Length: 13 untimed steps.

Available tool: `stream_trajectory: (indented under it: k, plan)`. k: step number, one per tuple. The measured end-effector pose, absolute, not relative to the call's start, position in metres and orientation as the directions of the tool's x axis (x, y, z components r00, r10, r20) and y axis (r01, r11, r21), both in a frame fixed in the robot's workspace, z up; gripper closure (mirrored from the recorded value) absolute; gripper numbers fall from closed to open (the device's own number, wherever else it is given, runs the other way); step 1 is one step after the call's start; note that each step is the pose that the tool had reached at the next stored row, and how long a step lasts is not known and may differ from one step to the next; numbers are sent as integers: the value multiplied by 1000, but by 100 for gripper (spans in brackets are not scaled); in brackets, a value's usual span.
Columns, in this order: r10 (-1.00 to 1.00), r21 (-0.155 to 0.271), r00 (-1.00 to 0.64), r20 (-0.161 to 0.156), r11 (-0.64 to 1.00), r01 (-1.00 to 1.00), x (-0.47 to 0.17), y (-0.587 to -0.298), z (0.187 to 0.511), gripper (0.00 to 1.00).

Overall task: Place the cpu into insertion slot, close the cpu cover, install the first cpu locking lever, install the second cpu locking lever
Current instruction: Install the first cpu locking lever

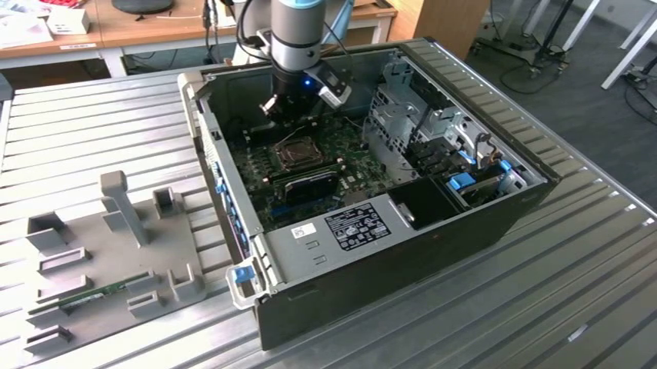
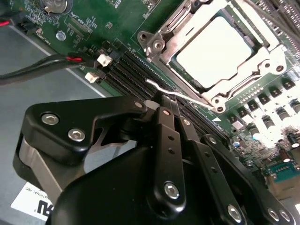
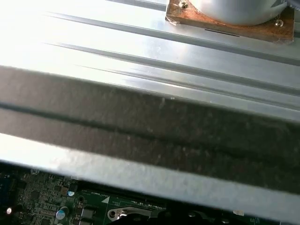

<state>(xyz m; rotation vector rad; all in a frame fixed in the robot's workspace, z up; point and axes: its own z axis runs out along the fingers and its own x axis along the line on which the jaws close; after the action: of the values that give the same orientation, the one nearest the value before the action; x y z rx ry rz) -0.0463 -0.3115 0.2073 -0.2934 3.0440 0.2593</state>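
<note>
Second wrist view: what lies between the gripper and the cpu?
In the second wrist view, a thin silvery lever and the long black memory slots lie between the gripper and the cpu.

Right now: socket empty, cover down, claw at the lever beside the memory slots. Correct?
Not empty. The second wrist view shows the cpu seated in it, framed by the lowered cpu cover. The rest holds: the claw is at the lever beside the memory slots.

Upright arm [image 1: 298,34], wrist low, jaws pressed together.
</note>
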Motion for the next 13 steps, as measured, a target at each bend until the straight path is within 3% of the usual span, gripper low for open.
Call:
stream_trajectory:
  k: [13]
  plan:
    - [-183, 161, -979, -88, 967, -196, -46, -310, 226, 90]
